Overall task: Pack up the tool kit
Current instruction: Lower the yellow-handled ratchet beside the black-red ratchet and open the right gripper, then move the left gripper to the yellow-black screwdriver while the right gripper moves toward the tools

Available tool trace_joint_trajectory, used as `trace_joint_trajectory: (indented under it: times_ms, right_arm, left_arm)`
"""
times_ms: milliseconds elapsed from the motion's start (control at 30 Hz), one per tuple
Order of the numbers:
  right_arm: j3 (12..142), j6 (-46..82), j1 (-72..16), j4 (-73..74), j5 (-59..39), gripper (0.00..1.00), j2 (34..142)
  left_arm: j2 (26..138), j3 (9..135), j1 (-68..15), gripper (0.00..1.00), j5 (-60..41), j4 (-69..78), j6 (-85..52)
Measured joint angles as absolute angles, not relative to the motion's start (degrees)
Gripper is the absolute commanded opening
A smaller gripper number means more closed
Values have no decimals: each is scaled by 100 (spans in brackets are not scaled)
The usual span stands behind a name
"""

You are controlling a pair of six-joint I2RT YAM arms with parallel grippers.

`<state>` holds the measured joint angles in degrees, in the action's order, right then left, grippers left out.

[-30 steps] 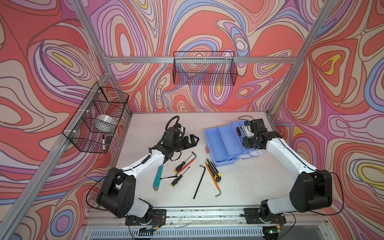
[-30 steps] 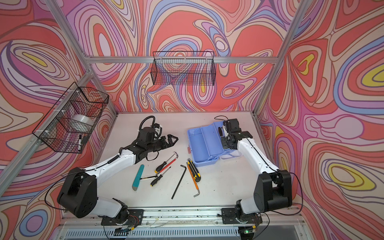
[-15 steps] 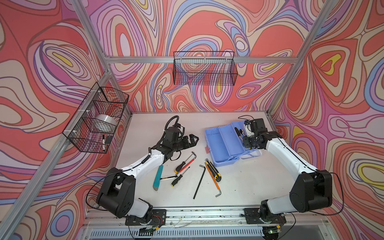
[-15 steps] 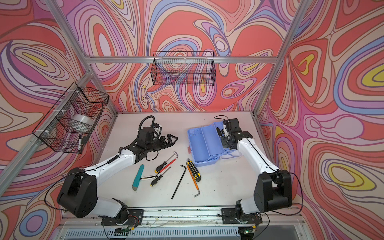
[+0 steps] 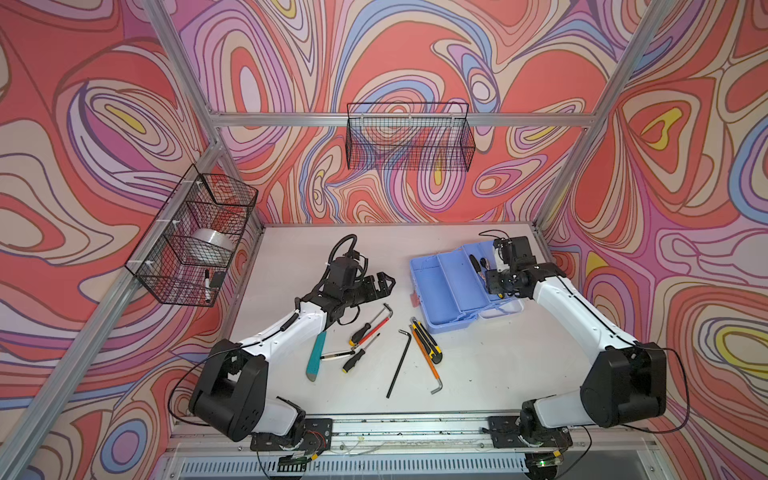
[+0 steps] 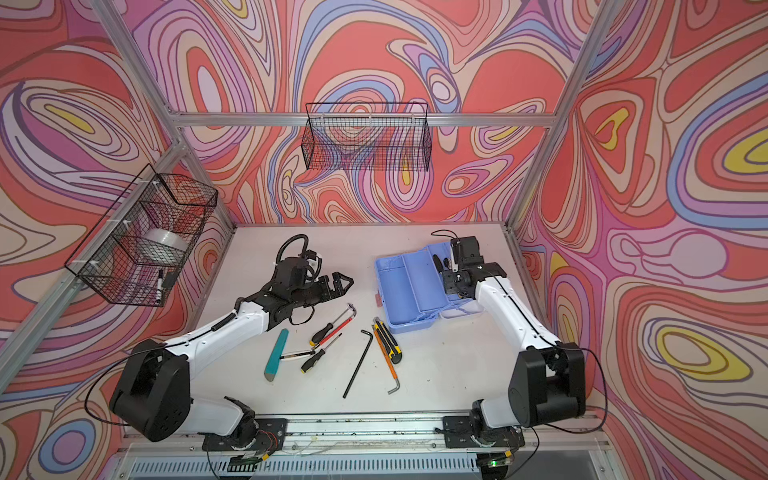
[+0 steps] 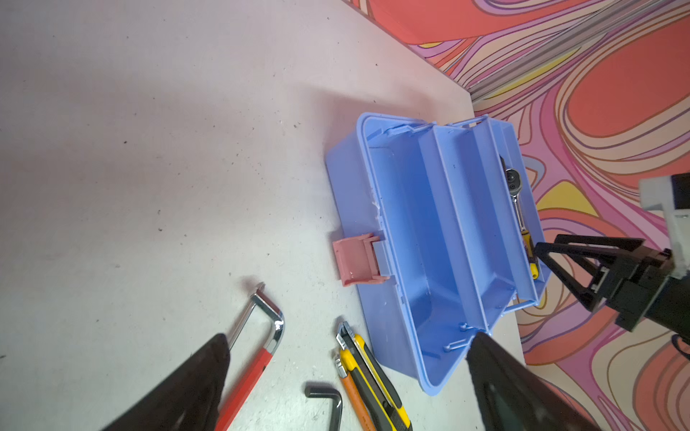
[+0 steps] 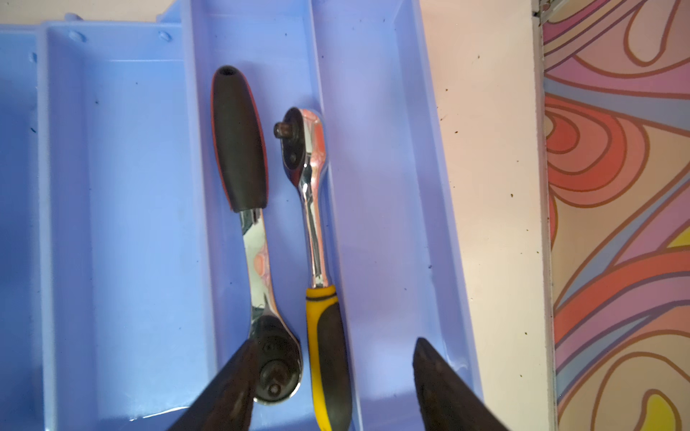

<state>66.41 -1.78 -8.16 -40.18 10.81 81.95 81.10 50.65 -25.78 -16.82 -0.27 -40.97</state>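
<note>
The blue tool kit box (image 5: 449, 291) (image 6: 415, 286) stands open at the right of the table, its pink latch (image 7: 354, 259) facing the loose tools. One tray holds a black-handled ratchet (image 8: 239, 138) and a yellow-handled ratchet (image 8: 321, 324). My right gripper (image 8: 336, 358) is open just above that tray, its fingers on either side of the yellow handle without touching it. My left gripper (image 5: 384, 282) (image 7: 349, 336) hangs open and empty left of the box. Screwdrivers (image 5: 361, 332), a red-handled hex key (image 5: 376, 322), a yellow utility knife (image 5: 428, 340) and a black hex key (image 5: 399, 361) lie on the table.
A teal tool (image 5: 316, 351), a pen (image 5: 336, 355) and an orange hex key (image 5: 426, 365) also lie in front. A wire basket (image 5: 195, 241) with a tape roll hangs on the left wall, another basket (image 5: 409, 141) on the back wall. The right wall runs close beside the box.
My right gripper has opened over the tray, and the yellow-handled ratchet now lies free between its fingers. The left arm has not moved.
</note>
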Motion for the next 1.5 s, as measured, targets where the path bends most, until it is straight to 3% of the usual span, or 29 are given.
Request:
trace_joint_trajectory:
  times_ms: [133,333,533,800,1200,1500]
  right_arm:
    - [6641,-43,-816,-3972,1100,77,7946]
    - [6499,239,-816,-3933,1020,91,7535]
    - [6219,532,-827,-3889,775,95,7015]
    - [6053,882,-1236,-3728,613,91,6847]
    - [6042,1280,-2746,-3352,827,82,7373]
    - [6283,1765,-3522,-3299,906,68,7898]
  left_arm:
    - [7968,5024,-2578,100,-1557,-189,-4025]
    - [7900,4886,-2578,100,-1468,-228,-4012]
    - [7872,4821,-2578,100,-1337,-408,-4010]
    - [7697,4746,-2585,100,-1188,-617,-3935]
    - [7481,4611,-2633,100,-937,-1107,-3769]
    - [7050,4169,-2630,100,-609,-1494,-3782]
